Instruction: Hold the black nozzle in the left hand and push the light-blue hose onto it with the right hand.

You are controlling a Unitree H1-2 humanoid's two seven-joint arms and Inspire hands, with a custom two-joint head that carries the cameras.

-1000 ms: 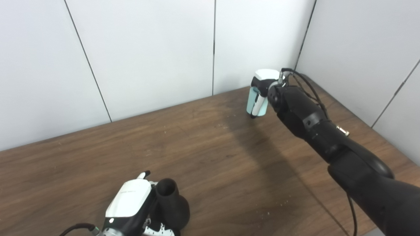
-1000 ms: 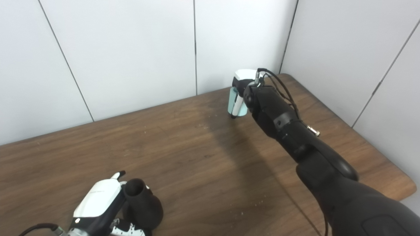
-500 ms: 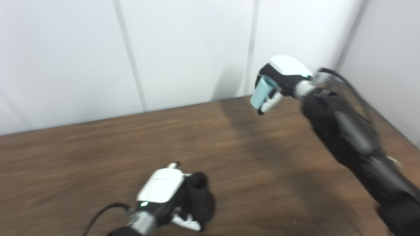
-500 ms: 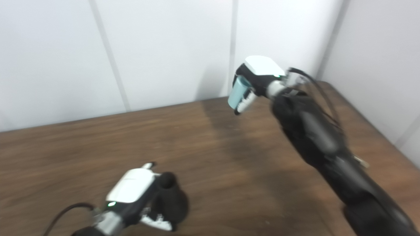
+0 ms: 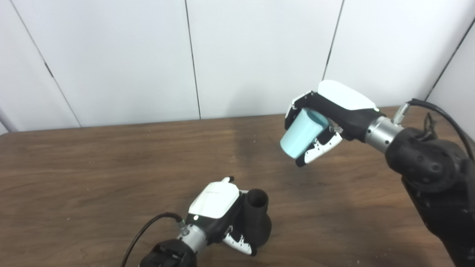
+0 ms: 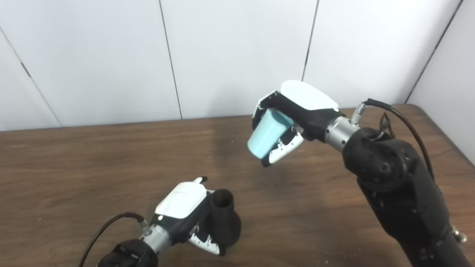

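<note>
Your black nozzle (image 5: 256, 218) stands on the table (image 5: 92, 167) near the front edge, flared base down and open neck up, and your left hand (image 5: 219, 213) is clamped around its side. The light-blue hose (image 5: 301, 133), a short tapered sleeve, is well apart from it, up and to the right, clear of the table. Your right hand (image 5: 326, 115) is closed on it, fingers over the top and thumb underneath, and the sleeve is tilted with its closer end pointing down and left, roughly toward the nozzle.

The main risk is alignment. The hose axis is slanted while the nozzle neck points nearly straight up, so if you bring them together at this angle, the hose rim will likely catch the lip of the neck and skid off instead of sliding on.

A second risk: the left hand grips low on the nozzle body, so a sideways push from the right could tip or twist it in the grasp.

A third: the right fingers cover much of the sleeve, so they may meet the neck before it is fully seated.
</note>
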